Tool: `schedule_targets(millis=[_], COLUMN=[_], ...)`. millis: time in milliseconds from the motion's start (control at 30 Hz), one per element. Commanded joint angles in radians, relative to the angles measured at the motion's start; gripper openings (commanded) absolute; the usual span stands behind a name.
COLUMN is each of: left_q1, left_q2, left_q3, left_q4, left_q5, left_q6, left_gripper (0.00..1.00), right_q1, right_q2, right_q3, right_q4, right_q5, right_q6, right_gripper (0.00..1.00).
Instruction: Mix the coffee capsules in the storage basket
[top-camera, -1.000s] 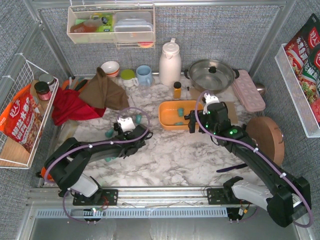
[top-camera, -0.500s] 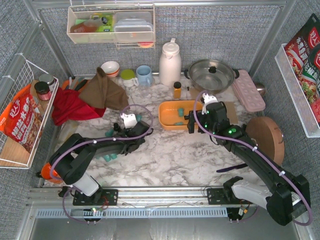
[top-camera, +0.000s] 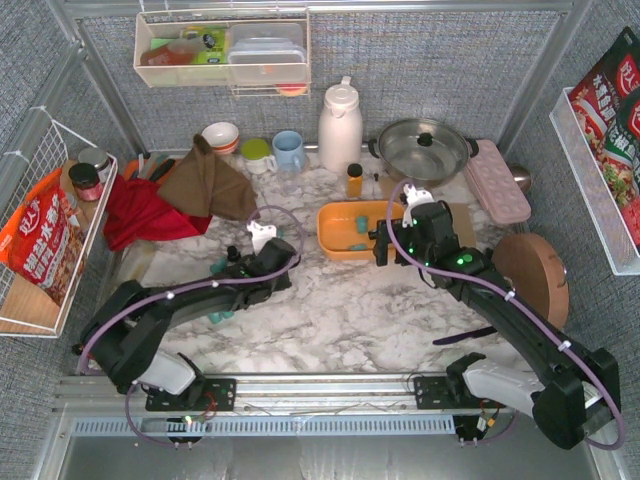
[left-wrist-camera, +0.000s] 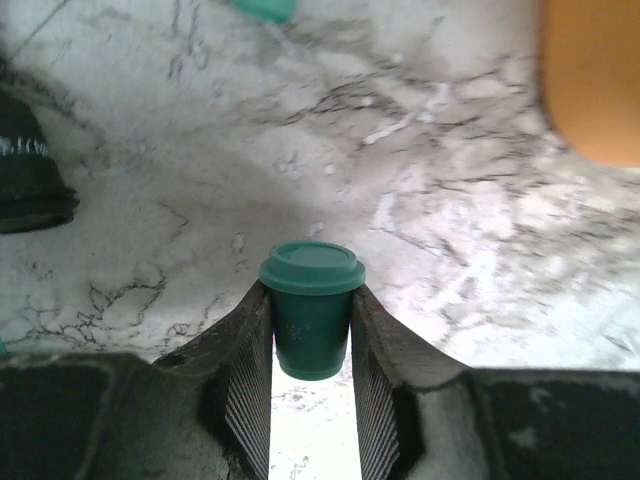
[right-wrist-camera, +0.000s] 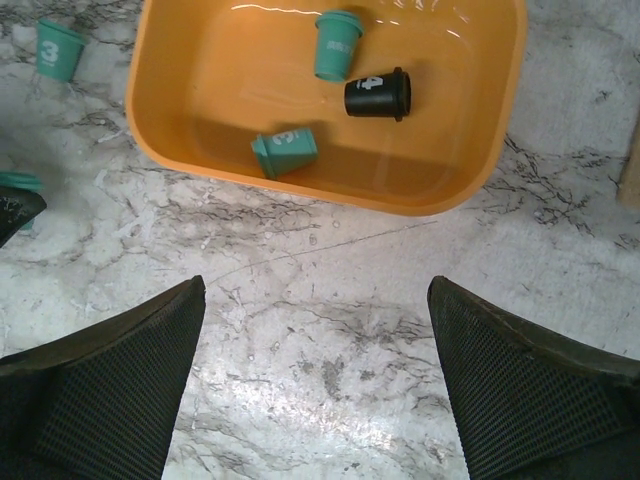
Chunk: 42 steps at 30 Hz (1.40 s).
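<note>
- Three coffee capsules (right-wrist-camera: 378, 95) lie in the storage basket (right-wrist-camera: 500, 130); a loose capsule (right-wrist-camera: 60, 50) sits outside, upper left.
- Mid-frame, the left gripper (left-wrist-camera: 310, 330) pinches a teal capsule (left-wrist-camera: 311, 285); the right gripper (right-wrist-camera: 315, 290) is spread, empty.

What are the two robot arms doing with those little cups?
The left gripper holds a teal-green capsule between its jaws, over the marble table and outside the orange basket. The right gripper hangs with its jaws wide open just in front of the basket. Three capsules lie inside it: two teal capsules and a black capsule. A loose teal capsule sits on the table beside the basket.
</note>
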Motion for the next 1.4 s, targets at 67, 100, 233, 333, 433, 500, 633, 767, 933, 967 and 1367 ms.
schedule_targets(millis=[67,100,233,333,433,500,633,767,933,967,1367], left_q1=[0.001,0.001,0.001,0.001,0.001,0.001,-0.001,-0.006,-0.028,-0.032,-0.056], left_q2=[-0.144,-0.166,-0.238,-0.262,-0.261,-0.250,-0.235,-0.235,-0.238,-0.238,-0.256], left_q3=[-0.065,-0.080,-0.154,-0.217,-0.251,-0.259,-0.303,-0.350,-0.359,-0.358,-0.350], left_q4=[0.195,0.229,0.438,0.639,0.789,0.857,1.013,1.172,1.195,1.195,1.195], left_q5=[0.160,0.182,0.289,0.399,0.492,0.556,0.697,0.764,0.797,0.797,0.783], left_q6=[0.212,0.239,0.366,0.477,0.570,0.624,0.703,0.745,0.813,0.820,0.861], left_gripper=[0.28,0.28,0.29,0.30,0.31,0.31,0.31,0.31,0.30,0.30,0.30], right_q1=[0.024,0.032,0.062,0.086,0.115,0.134,0.167,0.196,0.227,0.234,0.291], right_q2=[-0.016,-0.021,-0.036,-0.036,-0.034,-0.031,-0.015,0.008,0.052,0.063,0.145], right_q3=[0.042,0.047,0.072,0.093,0.112,0.120,0.133,0.139,0.193,0.200,0.240], right_q4=[-0.040,-0.050,-0.085,-0.102,-0.101,-0.084,-0.037,-0.006,0.020,0.020,0.010], right_q5=[-0.047,-0.052,-0.091,-0.148,-0.192,-0.220,-0.289,-0.326,-0.350,-0.350,-0.331], right_q6=[0.011,0.011,0.030,0.054,0.077,0.097,0.149,0.186,0.212,0.214,0.212], right_gripper=[0.98,0.98,0.97,0.97,0.95,0.92,0.86,0.83,0.78,0.77,0.65])
